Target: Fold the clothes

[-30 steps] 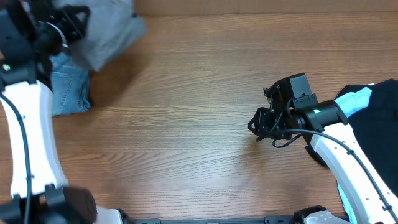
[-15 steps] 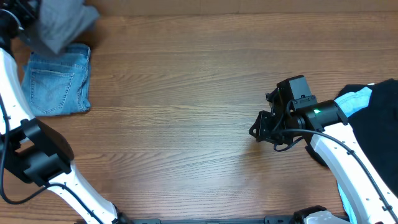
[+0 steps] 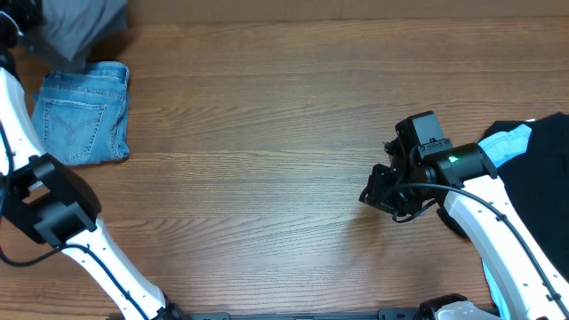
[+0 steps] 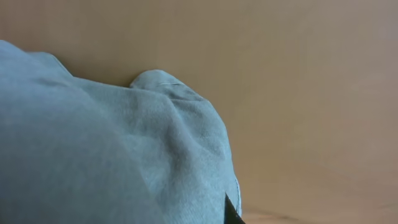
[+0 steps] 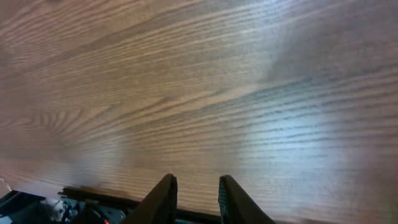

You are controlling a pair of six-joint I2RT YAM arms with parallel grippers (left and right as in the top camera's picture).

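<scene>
table: brown wood-grain table (image 3: pixel 267 107) lay bare across its middle, with clothes only at its two ends.
left gripper: left gripper (image 3: pixel 31 18) sat at the far left corner, jaws closed on plain grey cotton shorts (image 3: pixel 84 27), which hung bunched and covered the lower left of the left wrist view.
denim: folded light-blue denim garment (image 3: pixel 84 111) lay flat just nearward of the hanging shorts, its long axis running far to near.
right gripper: right gripper (image 3: pixel 378 188) hovered over bare wood, jaws narrow and empty.
right pile: black garment (image 3: pixel 542 187) with a sky-blue garment (image 3: pixel 507 142) lay behind that wrist, at the right edge.
relation: the denim looked the likely landing spot, and the left arm was much the nearer to it.
</scene>
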